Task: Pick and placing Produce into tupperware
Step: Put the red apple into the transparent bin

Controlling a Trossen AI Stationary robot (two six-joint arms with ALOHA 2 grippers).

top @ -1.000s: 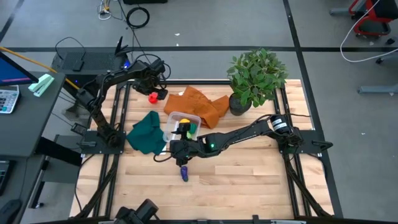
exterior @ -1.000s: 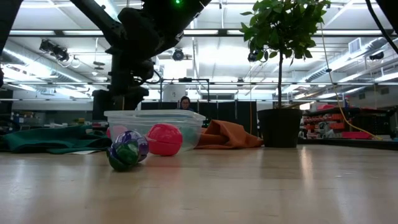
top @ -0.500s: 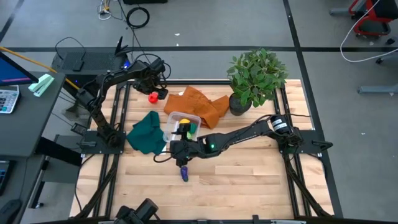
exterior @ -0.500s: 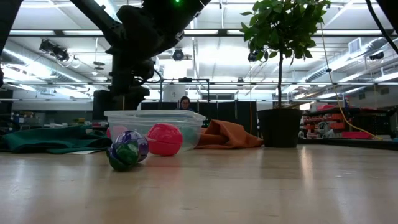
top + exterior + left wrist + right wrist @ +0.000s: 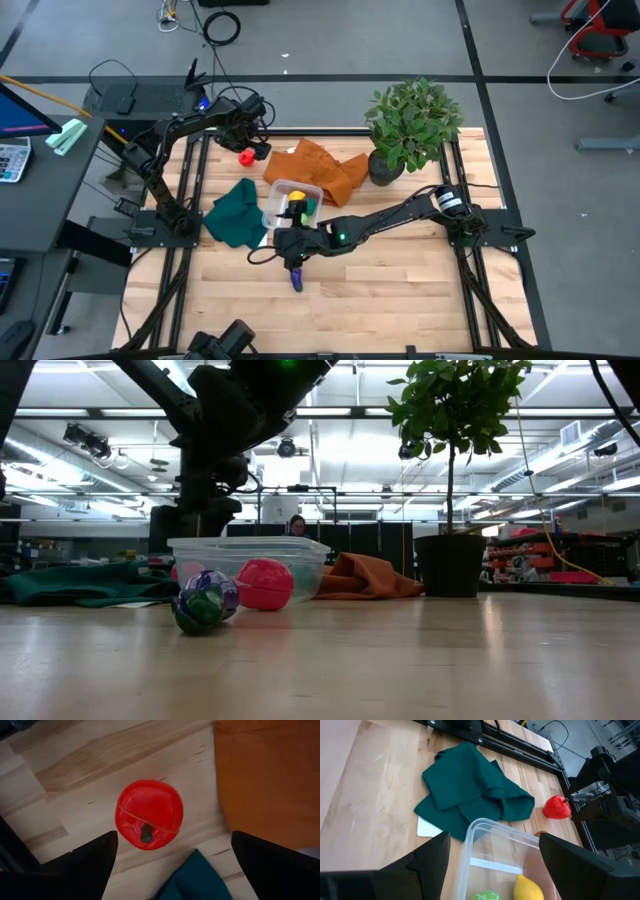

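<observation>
The clear tupperware (image 5: 292, 203) stands mid-table and holds a yellow piece (image 5: 527, 887) and a green piece (image 5: 485, 896) of produce. A red piece (image 5: 264, 583) lies in front of it in the low view. A purple-and-green piece (image 5: 296, 278) lies on the wood nearer the front. Another red fruit (image 5: 150, 814) rests on the table at the far left. My left gripper (image 5: 173, 845) hangs open straight above that fruit, clear of it. My right gripper (image 5: 493, 840) is open and empty, slanting down over the box's near rim.
An orange cloth (image 5: 315, 168) lies behind the box and a dark green cloth (image 5: 236, 212) to its left, with a white flat piece (image 5: 430, 826) under the cloth's edge. A potted plant (image 5: 410, 125) stands at the far right. Bare wood fills the table's front.
</observation>
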